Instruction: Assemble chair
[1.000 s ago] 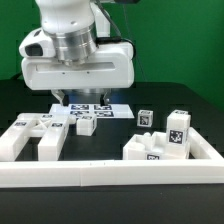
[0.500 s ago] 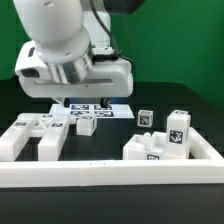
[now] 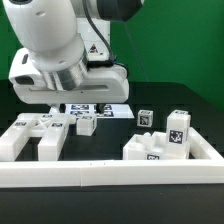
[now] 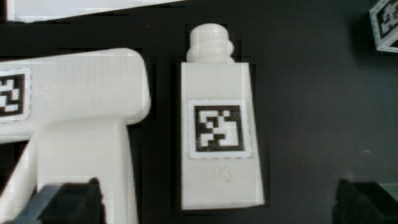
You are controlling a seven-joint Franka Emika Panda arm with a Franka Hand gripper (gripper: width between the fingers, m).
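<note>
Arm (image 3: 45, 40) has swung toward the exterior view's left, tool (image 4: 217, 197) wide above a chair leg (image 4: 219, 120).

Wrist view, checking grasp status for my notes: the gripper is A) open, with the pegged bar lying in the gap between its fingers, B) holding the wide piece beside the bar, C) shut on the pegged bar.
A: the gripper has its fingers wide apart, on either side of the pegged bar and clear of it.
</note>
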